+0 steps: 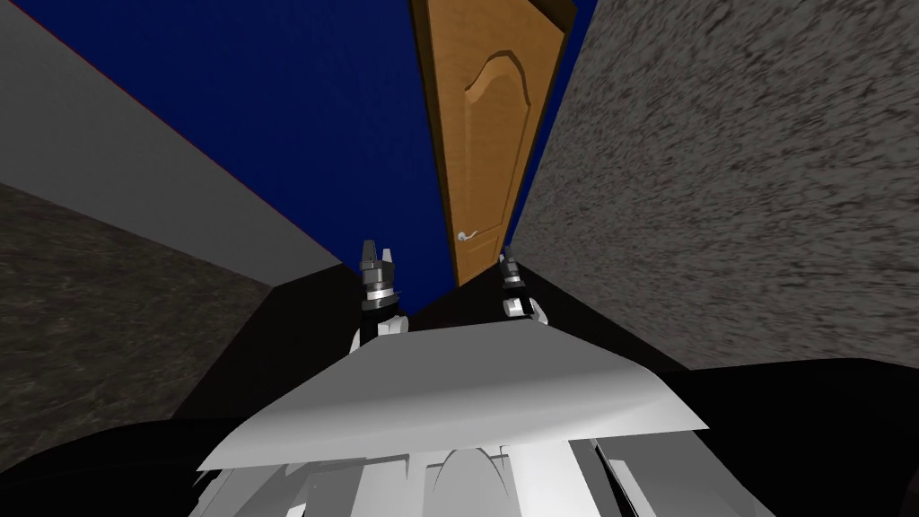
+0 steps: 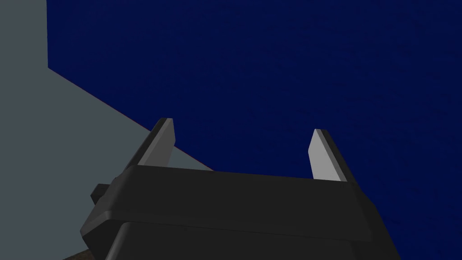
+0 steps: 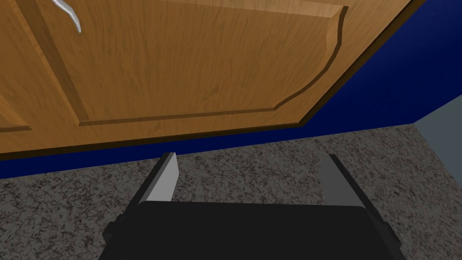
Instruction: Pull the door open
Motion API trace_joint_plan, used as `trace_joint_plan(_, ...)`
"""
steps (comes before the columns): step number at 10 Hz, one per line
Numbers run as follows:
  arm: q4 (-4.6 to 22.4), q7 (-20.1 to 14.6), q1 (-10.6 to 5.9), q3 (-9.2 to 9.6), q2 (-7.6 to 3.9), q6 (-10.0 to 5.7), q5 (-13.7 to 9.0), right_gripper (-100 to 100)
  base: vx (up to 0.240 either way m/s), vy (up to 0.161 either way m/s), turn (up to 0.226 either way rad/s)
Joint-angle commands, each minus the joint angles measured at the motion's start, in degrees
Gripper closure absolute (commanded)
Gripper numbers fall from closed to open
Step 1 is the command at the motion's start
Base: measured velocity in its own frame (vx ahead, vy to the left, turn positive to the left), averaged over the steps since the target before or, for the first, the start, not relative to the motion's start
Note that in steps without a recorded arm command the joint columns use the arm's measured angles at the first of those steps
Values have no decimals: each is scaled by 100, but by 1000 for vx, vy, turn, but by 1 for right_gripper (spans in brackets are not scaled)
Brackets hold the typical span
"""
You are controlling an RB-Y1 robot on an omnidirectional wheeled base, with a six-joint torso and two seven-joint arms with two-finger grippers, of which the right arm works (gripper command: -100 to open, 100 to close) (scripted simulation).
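Door (image 1: 489, 135) ahead; handle (image 1: 467, 235) ungrasped; right gripper (image 3: 251, 156) spread; left gripper (image 2: 242, 125) spread.

door (image 1: 489, 135) — warm orange-brown with fine wood grain, darker brown along its edge. handle (image 1: 466, 235) is silvery white. blue wall (image 1: 296, 108) is deep navy, speckled wall (image 1: 718, 179) is grey flecked with dark, and plain wall (image 1: 117, 179) is flat grey. left gripper (image 2: 243, 133) and right gripper (image 3: 252, 158) — pale grey fingers on black bodies.

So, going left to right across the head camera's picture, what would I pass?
In order: grey wall strip → blue wall → left pincer → door handle → right pincer → speckled grey surface.
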Motion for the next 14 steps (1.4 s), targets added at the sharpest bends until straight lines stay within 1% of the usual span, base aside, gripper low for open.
trace_joint_plan(1,286,-34,-150,-6,-31,-47,-4,-100,50,-53,120)
trace_joint_plan(2,347,-34,-150,-6,-31,-47,-4,-100,35,-40,77)
trace_joint_plan(3,564,-69,-272,-13,-66,-86,-10,-100,37,-40,146)
trace_joint_plan(4,606,-69,-272,-13,-66,-86,-10,-100,30,-42,62)
trace_joint_plan(5,811,-105,-394,-20,-101,-124,-17,-100,32,-46,123)
trace_joint_plan(6,866,-105,-394,-20,-101,-124,-17,-100,28,-43,74)
trace_joint_plan(7,1052,-140,-517,-28,-135,-163,-23,-100,37,-47,128)
trace_joint_plan(8,1125,-140,-517,-28,-135,-163,-23,-100,31,-43,82)
trace_joint_plan(9,1383,-175,-639,-35,-169,-202,-30,-100,30,-44,110)
trace_joint_plan(11,1775,-245,-883,-49,-236,-279,-43,-100,56,-80,228)
trace_joint_plan(12,1903,-245,-883,-49,-236,-279,-43,-100,42,-71,71)
trace_joint_plan(14,2297,-313,-1120,-63,-300,-354,-56,-100,48,-64,178)
